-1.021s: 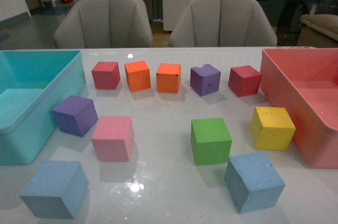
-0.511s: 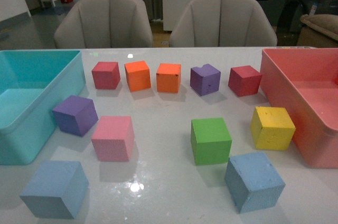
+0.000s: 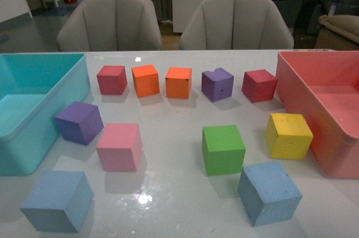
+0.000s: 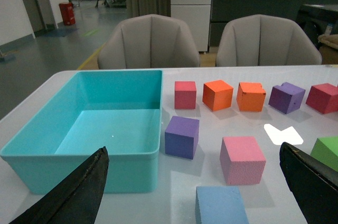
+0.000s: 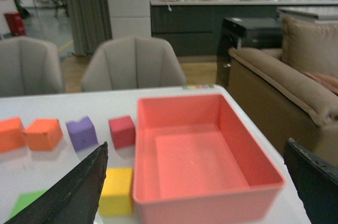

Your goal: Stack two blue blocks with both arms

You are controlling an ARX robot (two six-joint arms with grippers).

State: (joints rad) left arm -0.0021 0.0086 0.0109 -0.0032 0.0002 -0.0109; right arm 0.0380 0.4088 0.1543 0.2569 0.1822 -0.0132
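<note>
Plainly, the turquoise bin (image 3: 70, 89) and pink bin (image 3: 294, 100) show only bare floors. The left blue block (image 3: 58, 200) and right blue block (image 3: 269, 192) sit well apart on the table (image 3: 174, 131), outside both bins. The left gripper (image 4: 193, 147) and right gripper (image 5: 195, 143) gape wide, holding nothing.

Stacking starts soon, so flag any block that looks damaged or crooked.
The purple cube in the far row has a notch missing from its top edge and sits turned out of line with that row. The right blue block near the front also sits turned at an angle. Nothing is spilled or toppled.
</note>
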